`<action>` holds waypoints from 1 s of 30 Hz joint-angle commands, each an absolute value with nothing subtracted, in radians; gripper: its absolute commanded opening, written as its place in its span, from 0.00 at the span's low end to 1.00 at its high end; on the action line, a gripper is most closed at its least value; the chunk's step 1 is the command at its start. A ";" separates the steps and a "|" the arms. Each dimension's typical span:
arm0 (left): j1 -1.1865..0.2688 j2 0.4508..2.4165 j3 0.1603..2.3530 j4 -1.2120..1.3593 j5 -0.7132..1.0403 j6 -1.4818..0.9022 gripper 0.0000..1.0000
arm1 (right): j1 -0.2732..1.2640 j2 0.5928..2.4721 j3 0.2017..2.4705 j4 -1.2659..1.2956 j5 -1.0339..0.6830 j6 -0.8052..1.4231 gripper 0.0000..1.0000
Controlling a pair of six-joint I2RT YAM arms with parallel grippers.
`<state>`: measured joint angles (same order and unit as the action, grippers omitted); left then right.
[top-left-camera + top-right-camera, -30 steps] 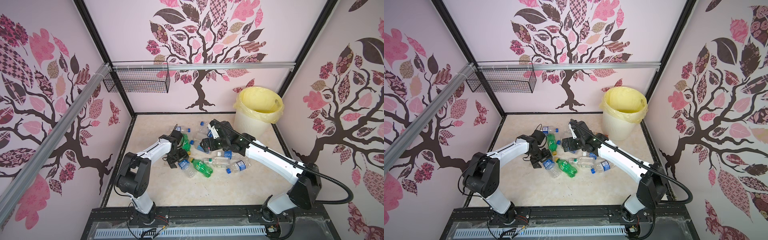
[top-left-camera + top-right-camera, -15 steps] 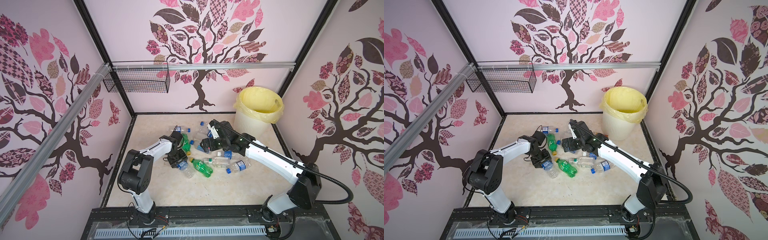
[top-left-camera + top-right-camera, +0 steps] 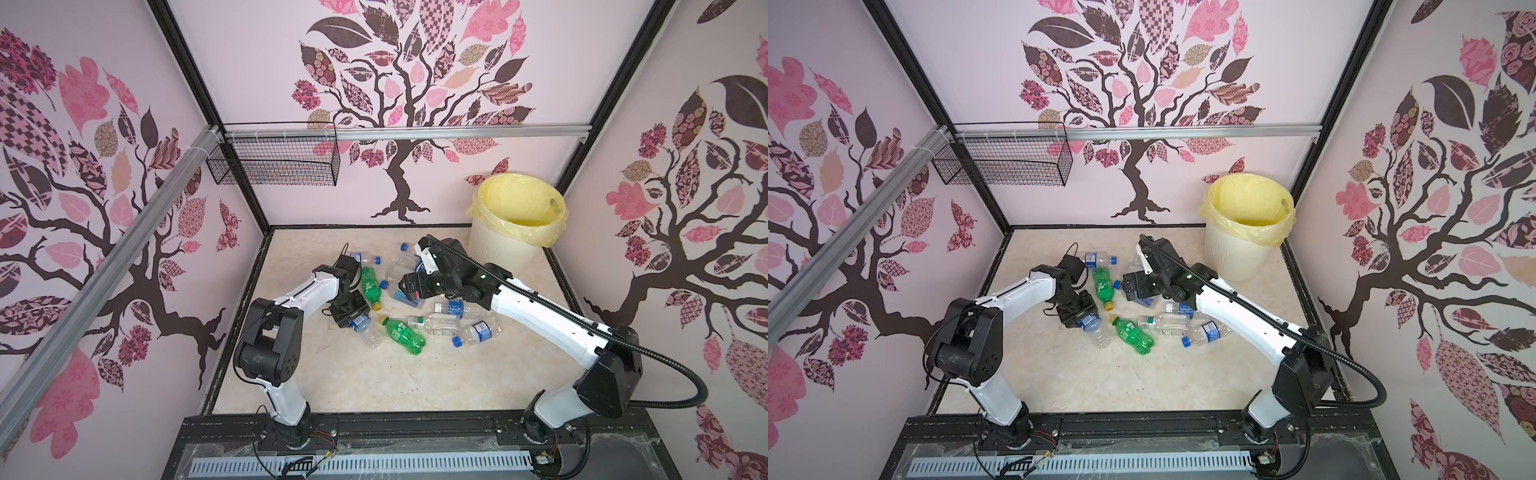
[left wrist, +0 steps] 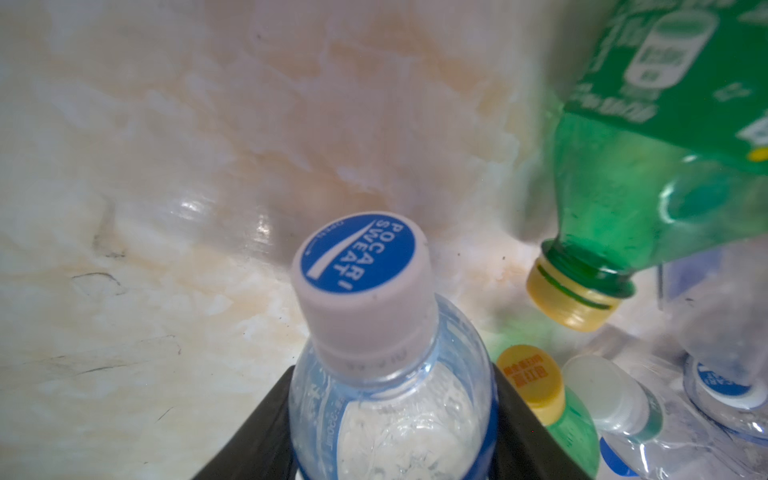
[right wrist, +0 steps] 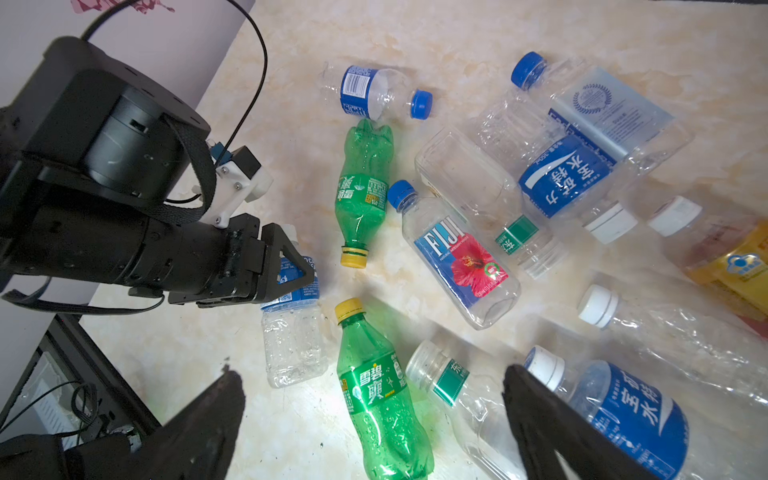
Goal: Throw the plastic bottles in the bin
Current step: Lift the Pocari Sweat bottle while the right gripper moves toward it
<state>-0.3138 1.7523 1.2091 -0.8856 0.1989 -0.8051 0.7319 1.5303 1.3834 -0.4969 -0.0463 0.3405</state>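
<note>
Left pincer (image 5: 296,270) is closed on the Pocari Sweat bottle (image 4: 386,415), clamped at the blue label just below the neck. Its white cap with the blue top (image 4: 359,266) is seen poking out past the fingers. Bottle body is laid flat at the left edge of the pile; whether it is off the tabletop (image 3: 374,382) cannot be told.

Right pincer (image 5: 372,374) is held wide open above the pile, nothing gripped. A green Sprite bottle (image 5: 380,399) is seen lying below the gap between its fingers.

Remaining plastic bottles are scattered flat mid-tabletop between the two arms. A second green bottle (image 5: 363,183) and a Fiji bottle (image 5: 457,257) are laid side by side, just beside the gripped one.

White ribbed bin (image 3: 498,249), lined with a yellow bag (image 3: 519,199), is stood in the far right corner, well apart from the left pincer.
</note>
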 commanded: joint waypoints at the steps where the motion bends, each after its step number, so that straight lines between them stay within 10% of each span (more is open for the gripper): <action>1: -0.303 1.734 1.242 -0.902 0.171 -0.778 0.54 | 0.735 1.553 1.420 -0.516 -0.057 0.359 0.99; 30: -0.287 1.847 1.248 -0.885 0.172 -0.764 0.54 | 0.735 1.560 1.408 -0.483 -0.071 0.397 1.00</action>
<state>-0.2905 1.8221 1.2362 -0.8852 0.1959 -0.7795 0.7319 1.5333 1.3808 -0.4885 -0.0677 0.3931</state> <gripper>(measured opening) 0.599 0.995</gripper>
